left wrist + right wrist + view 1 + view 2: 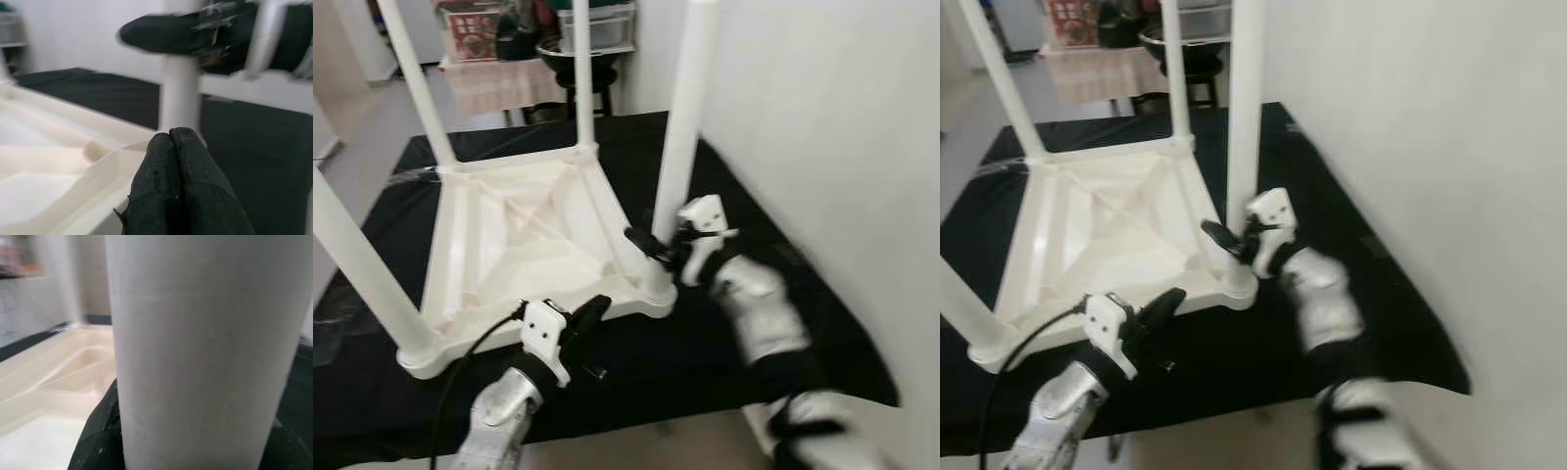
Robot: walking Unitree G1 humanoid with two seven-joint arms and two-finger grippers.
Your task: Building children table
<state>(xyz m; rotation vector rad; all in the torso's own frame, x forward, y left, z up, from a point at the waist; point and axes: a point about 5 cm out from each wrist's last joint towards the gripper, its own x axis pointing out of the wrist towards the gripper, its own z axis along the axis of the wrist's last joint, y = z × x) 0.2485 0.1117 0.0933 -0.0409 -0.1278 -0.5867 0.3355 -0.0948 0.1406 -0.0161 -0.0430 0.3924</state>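
Where the black cloth [724, 343] covers the work table, a white children's table [524, 245] lies upside down, its underside ribbed in a cross pattern, four white legs standing up from the corners.

Near-left leg [362, 269]: tilted, seated in its corner socket. Far-left leg [416, 83]: leaning, at the back corner. Far-right leg [582, 73]: upright at the back. Near-right leg [683, 147]: upright in its corner socket, closest to the wall.

Left gripper [587, 321]: low at the table's near edge, fingers pressed together on nothing, tips just beside the rim; a black cable [460, 377] trails from its wrist. In the left wrist view the clenched fingers [181, 181] point over the cream rim toward the near-right leg.

Right gripper [658, 249]: at the foot of the near-right leg, its black fingers clasped around the leg just above the socket; the right wrist view shows the leg [205, 352] close up between the dark pads.

Surroundings: white wall [832, 127] at right, close to the cloth's edge. Behind the table, a black stool [587, 78], a cloth-draped surface [499, 83] and a grey storage box [602, 24]. Pale floor [372, 117] at far left.
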